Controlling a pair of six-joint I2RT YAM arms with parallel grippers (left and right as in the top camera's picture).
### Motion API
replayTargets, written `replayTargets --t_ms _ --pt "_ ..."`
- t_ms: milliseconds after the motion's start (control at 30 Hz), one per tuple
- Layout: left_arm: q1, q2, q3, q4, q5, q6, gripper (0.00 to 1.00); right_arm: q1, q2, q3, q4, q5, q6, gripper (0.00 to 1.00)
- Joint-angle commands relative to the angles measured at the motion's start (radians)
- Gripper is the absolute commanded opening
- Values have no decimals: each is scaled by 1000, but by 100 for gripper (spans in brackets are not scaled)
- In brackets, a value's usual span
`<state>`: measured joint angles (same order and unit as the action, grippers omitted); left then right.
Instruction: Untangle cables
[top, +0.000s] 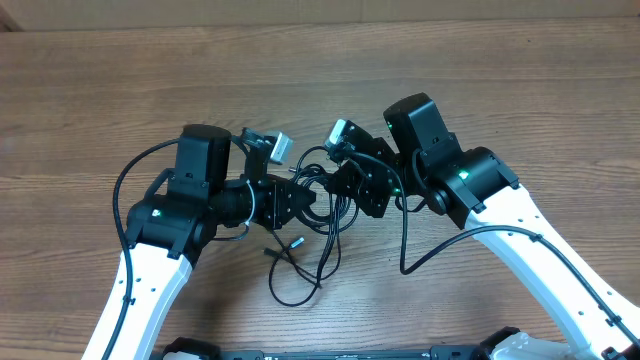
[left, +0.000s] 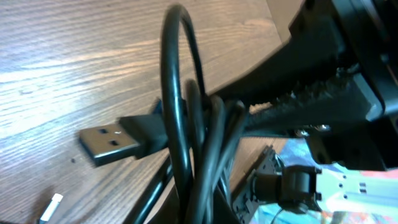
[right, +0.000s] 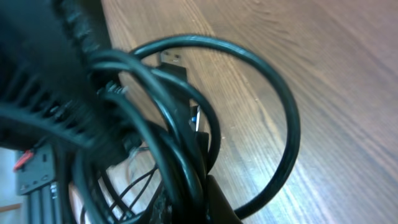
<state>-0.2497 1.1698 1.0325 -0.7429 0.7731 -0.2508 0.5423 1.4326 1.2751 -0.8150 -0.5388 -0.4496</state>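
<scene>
Robot lab: two arms (top: 150, 285), wooden table (top: 90, 90).

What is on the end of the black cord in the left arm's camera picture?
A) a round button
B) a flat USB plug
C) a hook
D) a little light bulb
B: a flat USB plug with a metal tip sticks out to the left of the tangled black cables, with the wooden table behind it.
</scene>
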Motion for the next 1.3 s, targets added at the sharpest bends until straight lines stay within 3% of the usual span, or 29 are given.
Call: replayTargets --t_ms 0,200,267,400,600,767,833,1067,1267 --pt "79 -11 19 14 -150 -39 4 -22 3 0 -74 -99 -31 4" --pt "148 -10 19 39 -409 -182 4 -22 2 0 -214 -220 -33 4" --pt "147 -10 19 79 -460 -227 4 -22 2 0 -272 -324 -119 4" --pt "145 2 19 93 -494 -228 5 -22 -5 0 -298 -502 -240 4" --pt "145 47 19 48 -483 -229 4 -48 -21 3 -272 -591 -240 4" --pt "144 82 19 40 -374 -228 4 -100 -22 3 -183 -707 -240 4" --pt "143 88 19 39 -348 -228 4 -109 -21 3 -163 -684 -233 7" --pt "143 89 19 32 -264 -217 4 -113 -21 2 -166 -505 -200 32" --pt "142 89 19 32 -255 -218 4 -113 -21 2 -167 -412 -141 42"
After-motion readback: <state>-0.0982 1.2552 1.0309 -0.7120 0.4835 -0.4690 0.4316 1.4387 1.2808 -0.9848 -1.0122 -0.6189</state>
